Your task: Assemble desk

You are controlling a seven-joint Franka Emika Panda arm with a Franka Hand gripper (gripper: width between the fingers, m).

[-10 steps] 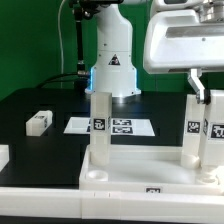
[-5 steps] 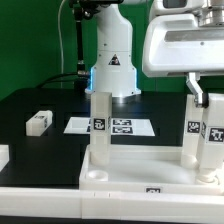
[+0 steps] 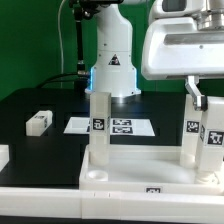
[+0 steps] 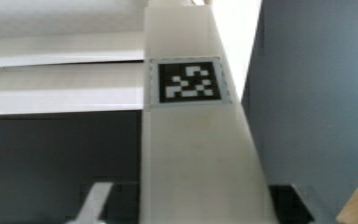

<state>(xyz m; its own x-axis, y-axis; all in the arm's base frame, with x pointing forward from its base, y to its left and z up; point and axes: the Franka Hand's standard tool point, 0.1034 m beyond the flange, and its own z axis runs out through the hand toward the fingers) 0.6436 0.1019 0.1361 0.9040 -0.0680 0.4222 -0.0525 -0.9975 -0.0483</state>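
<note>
The leg (image 3: 213,150) appears clamped in the gripper (image 3: 206,100), upright at the exterior view's right corner of the tabletop panel (image 3: 140,168). It should be held vertical, centred on its socket, and turned without side load.

worktop (image 3: 30,100): plain black all over
tabletop panel (image 3: 125,172): solid white, tiny black-and-white tag on the front rim
standing legs (image 3: 100,145): white, each with a square black-and-white tag
loose leg (image 3: 39,122): white, dark tags on its sides
marker board (image 3: 76,125): white sheet, blocky black-and-white tags
robot base (image 3: 112,45): white, black triangle sticker, blue glow low down
backdrop (image 3: 30,40): green
close-up leg (image 4: 194,160): greyish white, pixelly black tag with a white border
</note>
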